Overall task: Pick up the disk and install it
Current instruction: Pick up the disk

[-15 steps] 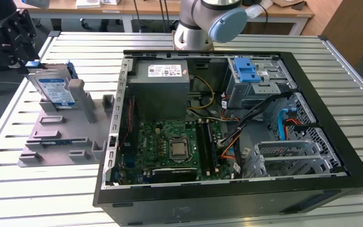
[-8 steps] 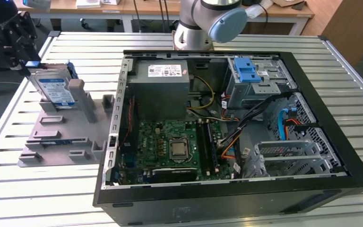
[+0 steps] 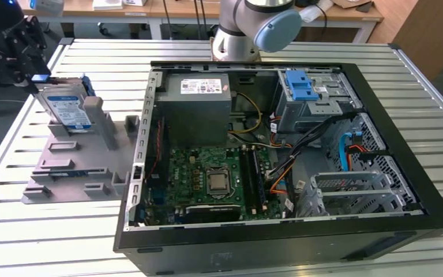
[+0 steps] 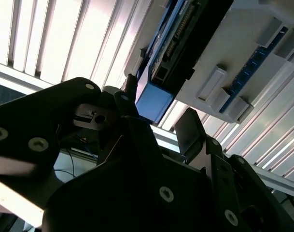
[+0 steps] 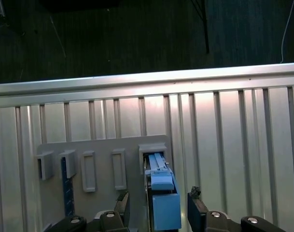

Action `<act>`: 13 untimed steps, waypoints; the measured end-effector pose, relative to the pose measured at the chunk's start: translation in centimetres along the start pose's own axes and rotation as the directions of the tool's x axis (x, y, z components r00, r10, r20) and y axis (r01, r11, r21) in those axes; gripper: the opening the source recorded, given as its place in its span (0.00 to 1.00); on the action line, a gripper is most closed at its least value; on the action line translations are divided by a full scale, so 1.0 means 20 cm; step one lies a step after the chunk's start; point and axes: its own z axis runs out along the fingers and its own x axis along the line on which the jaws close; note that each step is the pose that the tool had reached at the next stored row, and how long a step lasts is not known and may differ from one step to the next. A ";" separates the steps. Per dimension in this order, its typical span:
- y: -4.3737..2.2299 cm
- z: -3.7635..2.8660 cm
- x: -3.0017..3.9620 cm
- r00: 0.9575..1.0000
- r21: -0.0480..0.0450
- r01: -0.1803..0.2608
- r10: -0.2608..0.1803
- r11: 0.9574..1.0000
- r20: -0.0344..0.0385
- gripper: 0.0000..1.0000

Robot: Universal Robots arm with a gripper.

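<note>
gripper [image 5: 159,193]: spread wide, holding nothing; fingers [image 5: 197,203] sit either side of the disk's top end with a gap on both sides
disk [image 3: 66,109]: stands on edge in a slot of the grey holder, label facing the exterior camera, blue frame uppermost; not lifted
grasp spot: judged best across the two broad flat faces at the upper end, where the fingers already straddle it; the lower part sits in the slot, no access
stiffness: looks rigid, metal body, no give expected; the blue plastic frame is probably the weaker part, so squeeze the body rather than the frame lip
weight: likely dense for its size, needs a firm pinch
surface: smooth metal and glossy label, likely slippery
fragility: likely shock-sensitive, no knocks on slot walls
grey holder [image 3: 75,167]: moulded fixture with several slots, lies on the table at the exterior view's left of the case
table [image 3: 52,231]: slatted metal top
computer case [image 3: 406,190]: open, lying flat, well apart from disk
drive cage [image 3: 322,101]: far corner of case, blue latch [image 3: 299,86] on top
power supply [image 3: 196,107]: grey box beside cage, not the target
</note>
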 end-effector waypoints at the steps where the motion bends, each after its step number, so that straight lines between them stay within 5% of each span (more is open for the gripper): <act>1: 0.000 0.003 -0.002 1.000 -0.001 0.000 0.000 1.000 0.000 0.59; 13: 0.000 0.060 -0.003 1.000 -0.002 0.001 -0.001 1.000 0.000 0.59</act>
